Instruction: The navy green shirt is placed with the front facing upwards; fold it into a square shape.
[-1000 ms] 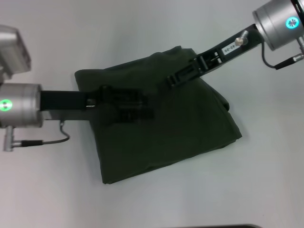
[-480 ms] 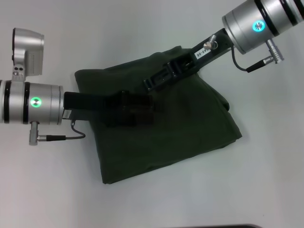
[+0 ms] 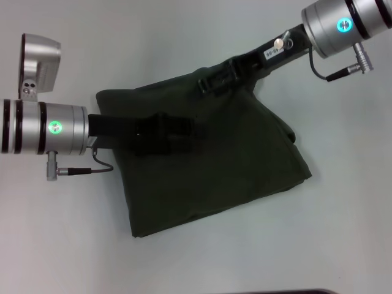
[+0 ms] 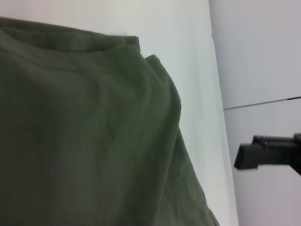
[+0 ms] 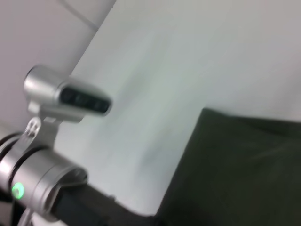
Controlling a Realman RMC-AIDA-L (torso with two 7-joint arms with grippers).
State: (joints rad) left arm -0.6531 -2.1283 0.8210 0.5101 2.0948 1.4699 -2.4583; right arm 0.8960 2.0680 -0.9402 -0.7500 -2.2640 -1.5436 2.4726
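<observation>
**Shirt folded; right arm shifting above it**

Since the earlier frames the right arm has drawn back toward the shirt's far edge, and the left arm has reached further across. The worktop (image 3: 343, 233) carries the navy green shirt (image 3: 214, 177), lying near its middle as a rough four-sided block, plain green side up. The folding looks nearly done; only squaring the skewed edges seems left. The left gripper (image 3: 184, 136) is over the shirt's middle, the right gripper (image 3: 211, 82) at its far edge. The left pair of jaws is partly open; whether the right pair is open or closed cannot be told.

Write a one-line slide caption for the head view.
Folded navy green shirt on a white table; left pincer over its middle, right pincer at its far edge.
</observation>
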